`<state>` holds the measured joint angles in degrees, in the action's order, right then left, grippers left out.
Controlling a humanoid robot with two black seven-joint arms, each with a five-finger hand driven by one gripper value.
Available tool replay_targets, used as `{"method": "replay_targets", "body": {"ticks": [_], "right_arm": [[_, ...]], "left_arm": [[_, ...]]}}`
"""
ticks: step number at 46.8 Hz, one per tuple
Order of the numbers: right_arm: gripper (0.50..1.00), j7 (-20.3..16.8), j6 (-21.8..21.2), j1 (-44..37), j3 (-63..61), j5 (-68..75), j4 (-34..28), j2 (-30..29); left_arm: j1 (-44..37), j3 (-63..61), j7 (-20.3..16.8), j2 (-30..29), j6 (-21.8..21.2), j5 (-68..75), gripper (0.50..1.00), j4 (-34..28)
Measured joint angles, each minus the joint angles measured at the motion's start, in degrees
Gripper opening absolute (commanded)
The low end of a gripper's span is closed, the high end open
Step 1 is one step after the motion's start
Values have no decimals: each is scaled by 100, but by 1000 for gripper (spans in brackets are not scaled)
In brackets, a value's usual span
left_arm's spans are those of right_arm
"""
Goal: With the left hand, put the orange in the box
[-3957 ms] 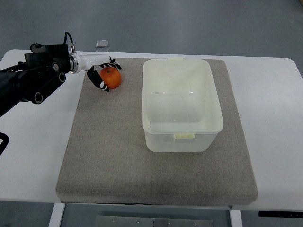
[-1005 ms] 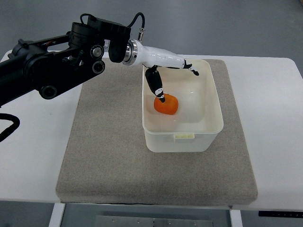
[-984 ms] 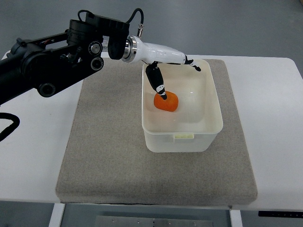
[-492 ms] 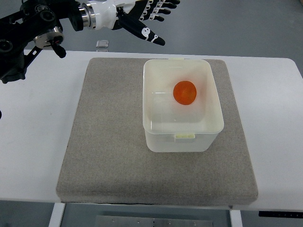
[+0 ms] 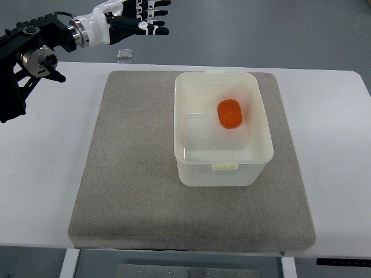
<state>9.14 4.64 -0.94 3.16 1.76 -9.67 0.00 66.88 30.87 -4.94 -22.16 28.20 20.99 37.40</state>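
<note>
Grey felt mat (image 5: 139, 191) across the lower and middle frame, laid flat on a white table (image 5: 330, 145) that shows bare at both sides. Translucent white plastic box (image 5: 255, 165) on the mat's upper right part, lidless, with a small latch tab on its near rim. Orange (image 5: 230, 113) inside that box, resting on the floor toward the far right portion, close to the right wall, free of any hand. Small square grey object (image 5: 124, 54) just past the table's far edge, near the mat's far left corner, too small to identify. Left hand (image 5: 132, 22) at upper left of the frame, raised past the table's far edge, fingers (image 5: 152, 26) spread and pointing toward the right, holding nothing, well apart from the box. Black arm (image 5: 29, 55) leading off the left edge behind a white wrist. Grey floor beyond.
</note>
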Motion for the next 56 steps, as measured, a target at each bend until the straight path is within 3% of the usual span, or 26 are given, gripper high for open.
{"method": "replay_targets", "body": {"ticks": [10, 22, 34, 56], "right_arm": [[926, -3, 0, -1, -1, 0, 0, 0], [926, 0, 0, -3, -2, 0, 0, 0], [926, -3, 1, -2, 0, 0, 0, 0], [926, 1, 0, 0, -2, 0, 0, 0]], "left_arm": [[-162, -9, 1, 0, 55, -1301, 992, -619], [-776, 109, 2, 11, 98, -2283, 992, -670], [-1206, 521, 13, 12, 98, -2474, 992, -671], [-1241, 543, 33, 75, 34, -2497, 994, -946]]}}
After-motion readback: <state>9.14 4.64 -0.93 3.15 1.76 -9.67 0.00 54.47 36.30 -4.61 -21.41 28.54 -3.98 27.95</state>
